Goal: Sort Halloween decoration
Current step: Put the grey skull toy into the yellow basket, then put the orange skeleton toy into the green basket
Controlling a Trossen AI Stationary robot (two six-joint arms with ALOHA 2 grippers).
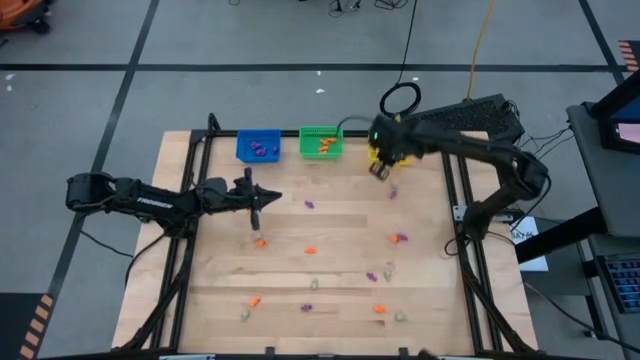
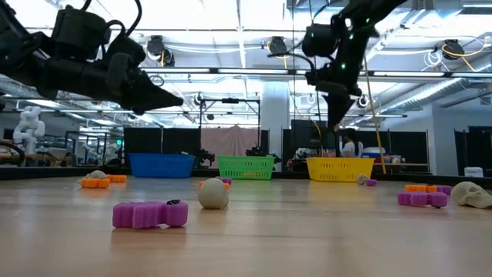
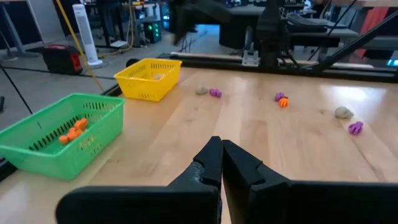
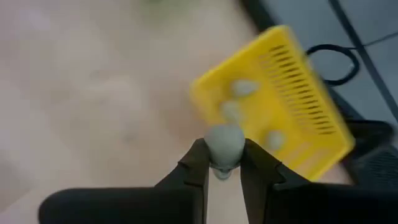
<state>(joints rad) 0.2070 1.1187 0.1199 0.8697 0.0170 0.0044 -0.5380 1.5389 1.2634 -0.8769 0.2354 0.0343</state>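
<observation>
Small purple, orange and pale Halloween trinkets lie scattered on the wooden table, among them a purple one and an orange one. My right gripper hangs in the air at the table's far right, beside the yellow bin, shut on a pale rounded trinket. My left gripper is shut with nothing in it, over the table's left-middle, pointing nearly level toward the right. My right gripper pinches the pale trinket by its two sides between its fingertips. The fingers slant down from above. The trinket's rounded end sticks out past the tips, and it is lifted clear of the table, close to the yellow bin's near rim.
Three bins stand along the far edge: blue with purple pieces, green with orange pieces, and yellow with pale pieces, partly under my right arm in the high view. Black frame rails run along both table sides.
</observation>
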